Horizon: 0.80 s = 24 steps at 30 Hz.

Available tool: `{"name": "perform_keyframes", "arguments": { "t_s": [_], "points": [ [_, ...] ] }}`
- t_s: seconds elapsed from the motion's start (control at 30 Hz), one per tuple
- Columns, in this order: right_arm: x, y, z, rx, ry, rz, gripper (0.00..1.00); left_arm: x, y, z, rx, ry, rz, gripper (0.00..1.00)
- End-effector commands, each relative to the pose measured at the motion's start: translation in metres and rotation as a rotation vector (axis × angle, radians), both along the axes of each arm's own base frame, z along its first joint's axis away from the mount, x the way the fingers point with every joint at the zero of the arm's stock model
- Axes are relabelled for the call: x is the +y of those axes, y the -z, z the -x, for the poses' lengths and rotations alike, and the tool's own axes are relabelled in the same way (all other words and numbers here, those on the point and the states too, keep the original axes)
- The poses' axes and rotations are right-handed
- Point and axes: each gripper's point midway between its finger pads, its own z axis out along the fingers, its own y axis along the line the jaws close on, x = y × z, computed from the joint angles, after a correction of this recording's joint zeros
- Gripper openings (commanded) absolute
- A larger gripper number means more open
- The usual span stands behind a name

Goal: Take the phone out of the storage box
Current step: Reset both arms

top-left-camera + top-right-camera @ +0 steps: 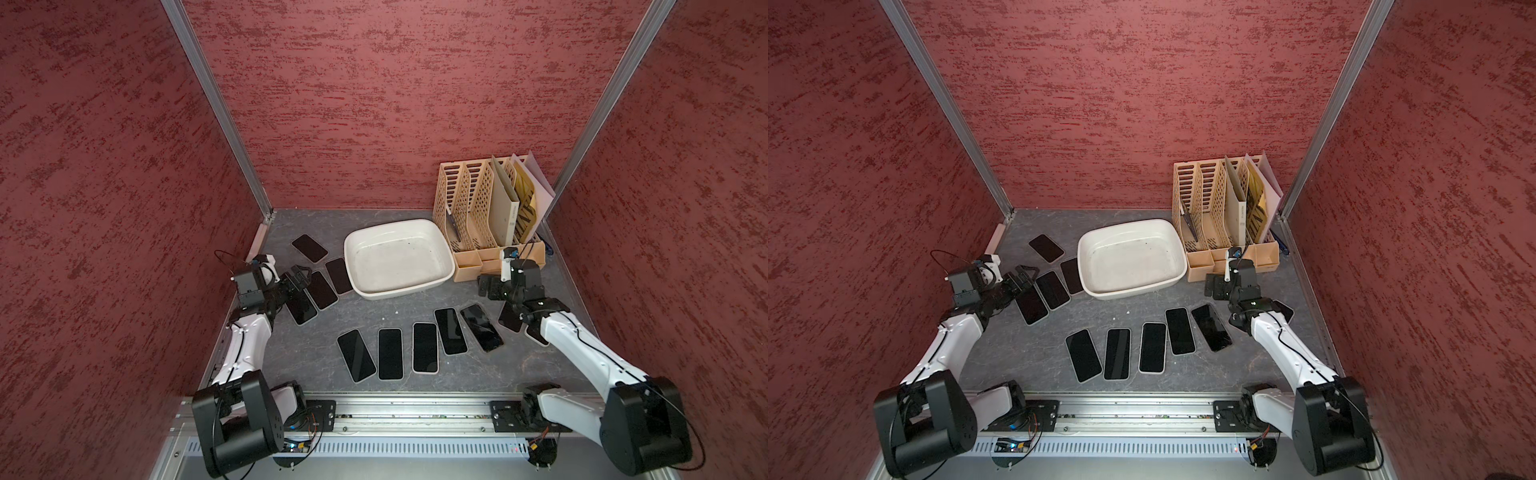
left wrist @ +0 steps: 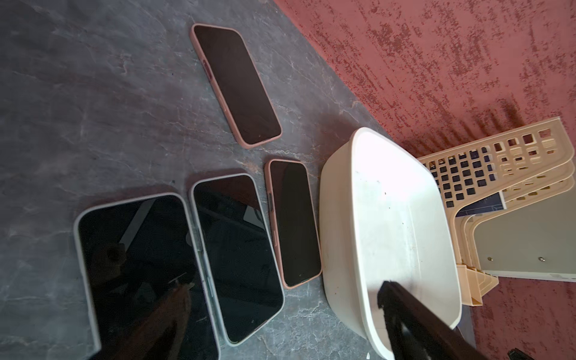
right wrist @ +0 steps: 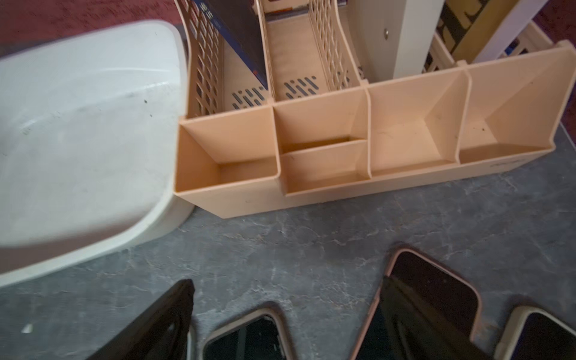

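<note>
**Figure: both arms in motion over the table.**

- **Left fingers** (image 2: 414,324) are standing apart and gripping nothing. Only one is showing clearly in the left wrist view, crossing in front of a corner of the storage box (image 2: 389,218).
- **Left gripper** (image 1: 297,278) is hovering over the far ends of two phones in a cluster of four phones (image 1: 321,289). These are lying screen up on the table (image 1: 316,345), just left of the box. The gripper is not touching them.
- **Right fingers** (image 3: 162,321) are spread wide, likewise holding nothing.
- **Right gripper** (image 1: 489,286) is hanging low in front of the beige file organizer (image 1: 478,208), near the box's right front corner. Further phones (image 3: 436,296) are lying beneath its wrist and forearm.
- **Front row:** a row of five phones (image 1: 425,347) is lying side by side across the middle front of the table, screens dark, well apart from the box.
- **Storage box:** in both top views it is sitting toward the back middle, its right rim touching or just beside the organizer's front trays; which of the two cannot be told. Its scuffed white floor is showing bare. Every phone in view is lying outside it on the grey tabletop.
- **File organizer:** folders are standing upright in its right-hand slots.
</note>
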Motion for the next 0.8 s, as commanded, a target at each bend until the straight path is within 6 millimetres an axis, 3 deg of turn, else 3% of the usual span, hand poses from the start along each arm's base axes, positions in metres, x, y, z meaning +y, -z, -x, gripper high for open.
{"name": "perform_keyframes", "arguments": {
  "t_s": [0.0,0.07,0.17,0.23,0.4,0.53,0.77],
  "points": [
    [-0.025,-0.039,-0.039,-0.294,0.043,0.076,0.98,0.003,-0.013,-0.007,-0.125,-0.030,-0.061,1.00],
    [-0.038,-0.033,-0.046,-0.333,0.097,0.041,0.98,-0.003,-0.014,-0.005,-0.194,-0.033,-0.139,1.00],
    [-0.031,-0.030,-0.056,-0.382,0.002,0.044,0.98,-0.023,-0.031,-0.001,-0.354,0.034,-0.398,1.00],
    [-0.032,-0.020,-0.058,-0.377,-0.014,0.016,0.98,-0.035,-0.032,0.002,-0.429,0.088,-0.475,1.00],
    [-0.043,-0.001,-0.041,-0.465,-0.001,-0.039,0.98,-0.033,-0.005,0.002,-0.423,0.082,-0.458,1.00],
    [-0.053,-0.001,-0.035,-0.509,0.038,-0.070,0.98,-0.032,-0.008,-0.010,-0.464,0.094,-0.486,1.00],
    [-0.049,0.002,-0.034,-0.514,0.010,-0.072,0.98,-0.028,-0.007,-0.048,-0.503,0.136,-0.513,1.00]
  ]
}}
